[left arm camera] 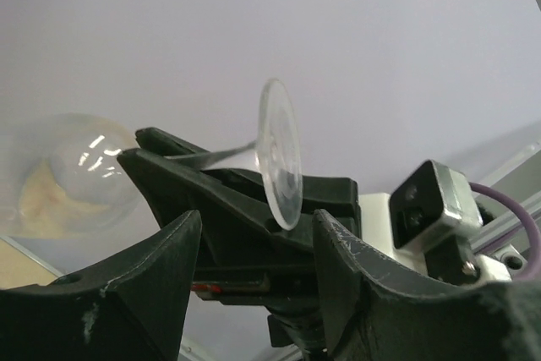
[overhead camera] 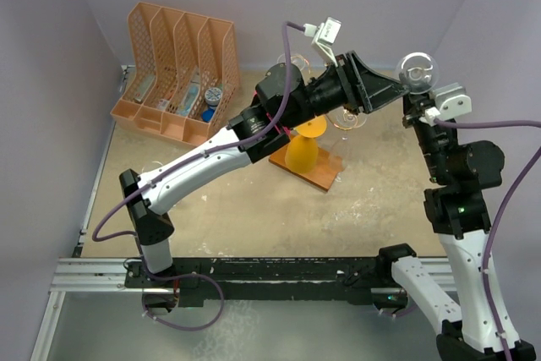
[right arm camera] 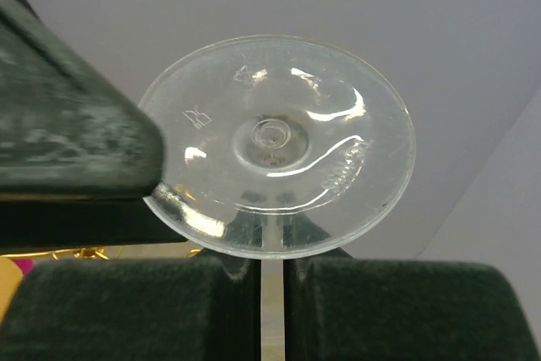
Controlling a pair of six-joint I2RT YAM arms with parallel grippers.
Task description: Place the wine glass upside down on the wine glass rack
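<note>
The clear wine glass shows its round foot [overhead camera: 417, 69] at the back right. My right gripper [overhead camera: 416, 103] is shut on its stem, with the foot [right arm camera: 275, 145] just past the fingertips [right arm camera: 270, 293]. In the left wrist view the glass lies sideways, foot [left arm camera: 279, 154] to the right and bowl [left arm camera: 76, 175] to the left. My left gripper [overhead camera: 390, 90] is open and empty; its fingers [left arm camera: 258, 268] stand under the foot, apart from it. The gold wire rack on its wooden base [overhead camera: 319, 177] stands left of both grippers. An orange glass [overhead camera: 303, 150] hangs on it upside down.
An orange plastic file organizer [overhead camera: 173, 73] with small items stands at the back left. Other clear glasses [overhead camera: 347, 120] hang on the rack, partly hidden by my left arm. The purple walls close in behind and to the right. One left finger [right arm camera: 68, 124] crosses the right wrist view.
</note>
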